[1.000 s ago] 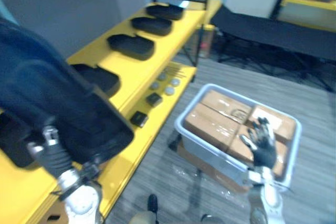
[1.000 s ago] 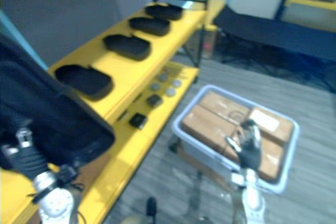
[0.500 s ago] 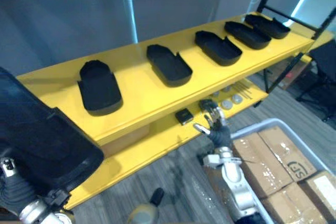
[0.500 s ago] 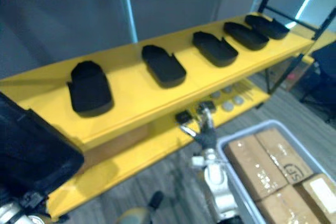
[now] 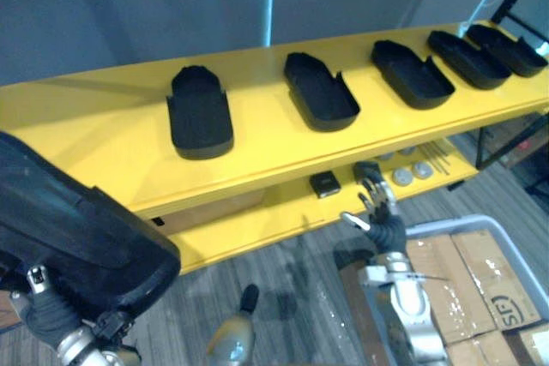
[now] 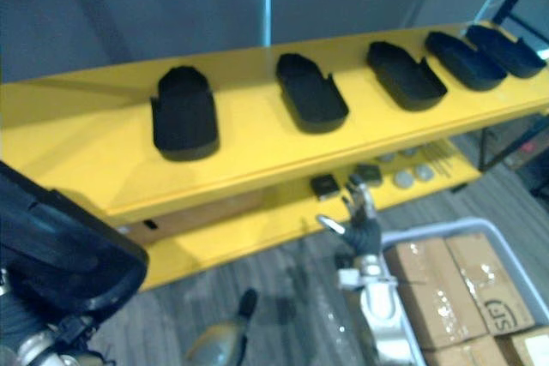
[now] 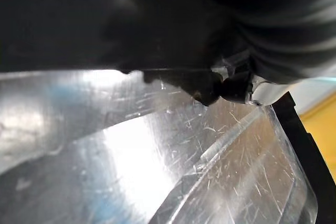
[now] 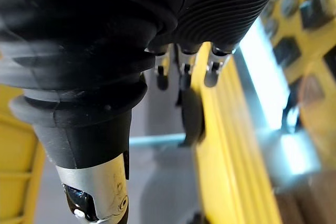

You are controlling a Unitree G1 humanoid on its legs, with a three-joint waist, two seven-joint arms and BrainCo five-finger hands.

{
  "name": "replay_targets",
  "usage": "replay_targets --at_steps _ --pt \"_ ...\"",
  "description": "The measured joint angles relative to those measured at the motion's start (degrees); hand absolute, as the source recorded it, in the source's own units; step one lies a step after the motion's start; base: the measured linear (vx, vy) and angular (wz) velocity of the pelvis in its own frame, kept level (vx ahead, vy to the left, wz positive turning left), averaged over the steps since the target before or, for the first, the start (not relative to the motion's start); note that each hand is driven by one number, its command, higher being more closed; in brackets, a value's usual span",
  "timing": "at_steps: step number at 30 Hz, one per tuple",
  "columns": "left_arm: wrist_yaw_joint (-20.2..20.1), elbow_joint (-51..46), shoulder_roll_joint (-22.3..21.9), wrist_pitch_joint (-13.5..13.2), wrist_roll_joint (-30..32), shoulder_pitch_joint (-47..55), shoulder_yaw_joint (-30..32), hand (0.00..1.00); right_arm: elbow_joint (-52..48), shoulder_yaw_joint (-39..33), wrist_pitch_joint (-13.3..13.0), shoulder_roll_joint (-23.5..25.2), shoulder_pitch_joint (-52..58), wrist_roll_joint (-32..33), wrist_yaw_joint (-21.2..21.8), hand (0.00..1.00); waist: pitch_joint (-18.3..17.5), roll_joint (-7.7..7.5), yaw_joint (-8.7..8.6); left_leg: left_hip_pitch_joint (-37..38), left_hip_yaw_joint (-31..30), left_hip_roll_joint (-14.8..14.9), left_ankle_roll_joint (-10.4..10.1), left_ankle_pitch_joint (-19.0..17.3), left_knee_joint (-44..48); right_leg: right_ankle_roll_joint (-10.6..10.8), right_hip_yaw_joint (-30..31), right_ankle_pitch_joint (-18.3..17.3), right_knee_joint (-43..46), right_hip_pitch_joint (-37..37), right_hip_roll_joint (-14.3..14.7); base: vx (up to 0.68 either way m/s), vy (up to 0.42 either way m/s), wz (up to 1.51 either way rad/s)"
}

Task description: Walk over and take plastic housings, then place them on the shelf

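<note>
A large black plastic housing [image 5: 69,229] fills the lower left corner, carried on my left arm; my left hand's ribbed wrist [image 5: 47,319] shows just beneath it. Several smaller black housings lie in a row on the yellow shelf's top board [image 5: 111,135], among them ones at the left [image 5: 200,113], the middle [image 5: 320,92] and further right [image 5: 412,75]. My right hand [image 5: 380,216] is raised in front of the lower shelf board, open with spread fingers and holding nothing.
The lower yellow board [image 5: 257,220] carries small black blocks [image 5: 324,183] and round silver discs [image 5: 401,177]. A grey bin [image 5: 446,227] with cardboard boxes [image 5: 480,272] stands on the grey floor at the lower right, under my right forearm.
The camera has swung to face the shelf, so the whole picture shifted. My right hand has moved from over the bin's boxes to in front of the lower board. The big housing stays on my left arm.
</note>
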Motion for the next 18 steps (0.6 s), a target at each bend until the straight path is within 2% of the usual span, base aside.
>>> replay_targets --at_steps 1,3,6,7,9,11,12,15,16,17,18 --pt "-0.1 0.0 0.1 -0.1 0.2 -0.1 -0.4 1.00 0.0 0.1 -0.3 0.0 -0.2 -0.2 0.0 0.00 0.1 0.23 -0.11 0.0 0.2 -0.2 0.1 -0.1 0.3 -0.6 1.1 -0.8 0.0 0.0 0.0 -0.10 0.052 -0.06" --pt "-0.9 0.0 0.8 -0.8 0.5 -2.1 -1.1 1.00 0.3 0.1 -1.1 -0.1 -0.1 -1.2 -0.2 0.00 0.6 0.85 -0.81 -0.1 1.2 -0.7 0.1 -0.1 0.3 0.0 2.7 -3.2 1.1 -0.8 -0.2 -0.13 0.046 0.15" --pt "-3.7 0.0 3.0 -2.6 0.8 -4.3 -2.8 1.00 0.4 -0.2 -2.1 0.0 2.2 -2.4 -1.5 0.00 0.6 0.95 -3.47 -1.4 1.4 -1.5 0.8 0.4 0.2 -0.4 7.0 -6.4 5.0 -3.0 0.9 -0.12 0.004 0.59" --pt "-5.7 0.0 4.5 -2.7 1.2 -5.6 -3.9 1.00 0.1 -1.1 -2.5 0.2 3.8 -3.3 -1.6 0.00 0.6 1.01 -4.30 -2.0 0.2 -2.3 1.3 0.9 0.1 -0.7 8.9 -7.2 6.1 -3.7 1.6 -0.09 -0.036 0.72" --pt "-8.8 -0.1 6.7 -4.2 2.4 -7.2 -5.8 1.00 -0.3 -2.2 -3.6 0.4 5.7 -3.8 -1.6 0.00 0.7 1.27 -4.87 -3.0 -1.5 -3.1 1.4 1.4 0.2 -0.3 8.7 -7.0 7.0 -4.4 1.8 -0.03 -0.024 0.57" --pt "-11.0 -0.9 9.2 -5.0 3.2 -9.5 -8.0 1.00 -0.4 -4.1 -6.0 0.3 5.4 -5.7 -1.8 0.00 1.7 2.40 -4.90 -4.4 -1.7 -2.9 1.8 2.2 0.2 -0.4 8.9 -7.1 8.1 -6.0 2.2 -0.04 -0.005 0.27" --pt "-11.0 -1.2 9.8 -5.0 3.9 -10.3 -8.5 1.00 -0.4 -4.7 -6.8 0.2 4.7 -6.4 -2.1 0.00 2.3 2.89 -4.90 -4.9 -1.7 -2.8 1.7 2.2 0.3 -0.5 9.2 -7.2 8.5 -6.6 2.2 -0.06 0.017 0.02" --pt "-10.6 -1.7 12.3 -6.3 7.5 -14.1 -11.1 1.00 -0.4 -6.9 -9.8 -2.5 -1.0 -10.2 -5.5 0.00 5.2 5.66 -5.22 -7.2 -1.5 -2.2 1.2 1.7 -0.8 -2.3 12.4 -8.5 11.3 -11.5 2.7 -0.08 0.038 0.01" --pt "-10.2 -1.7 13.4 -6.9 9.4 -16.4 -11.6 1.00 -0.3 -7.8 -10.5 -2.9 -3.1 -11.2 -6.7 0.00 7.8 5.00 -5.97 -8.2 0.2 -2.5 0.1 -1.8 0.7 -2.7 12.8 -8.6 11.0 -11.9 1.4 -0.07 0.094 0.09" --pt "-10.0 -1.7 14.0 -7.3 10.1 -17.2 -11.5 1.00 -0.3 -8.2 -10.8 -2.9 -4.2 -11.7 -7.2 0.00 8.8 4.35 -6.21 -10.4 0.7 -2.9 1.7 -2.4 4.4 -2.6 12.7 -8.6 11.5 -12.8 0.8 -0.04 0.091 -0.09" --pt "-9.0 -1.8 15.4 -8.0 11.4 -18.3 -11.1 1.00 -0.4 -8.5 -11.5 -3.2 -6.1 -12.6 -8.3 0.00 9.9 4.95 -5.97 -13.0 1.8 -2.7 3.2 -3.5 13.2 -2.3 13.7 -8.9 13.1 -14.6 0.5 -0.04 0.088 -0.23"
